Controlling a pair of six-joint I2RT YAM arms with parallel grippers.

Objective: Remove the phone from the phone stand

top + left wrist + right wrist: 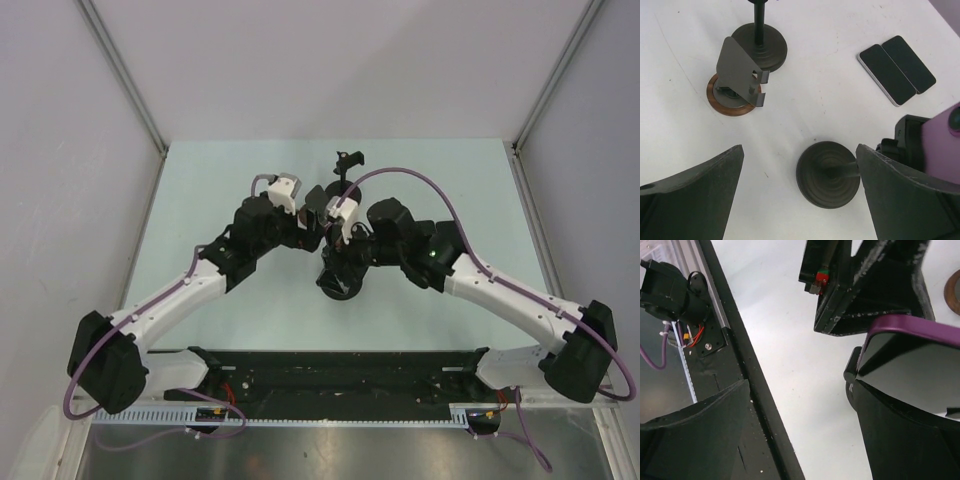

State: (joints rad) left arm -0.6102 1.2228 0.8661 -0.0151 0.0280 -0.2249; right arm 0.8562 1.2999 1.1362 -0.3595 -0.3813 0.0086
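Observation:
In the left wrist view the phone stand's round dark base (827,174) sits on the white table, its stem running right behind my right-hand finger. The purple-cased phone (941,145) shows at the right edge. My left gripper (800,150) is open above the base and holds nothing. In the right wrist view the phone (910,352), dark screen with a purple rim, sits just beyond my right-hand fingertip. My right gripper (801,385) is open and empty. From above, both grippers meet over the stand base (340,286); the phone is hidden there.
Two dark phones (896,70) lie flat at the far right. A grey metal stand on a wooden disc (737,75) and a second pole stand (760,45) are behind. The black rail (750,390) along the table's near edge shows in the right wrist view.

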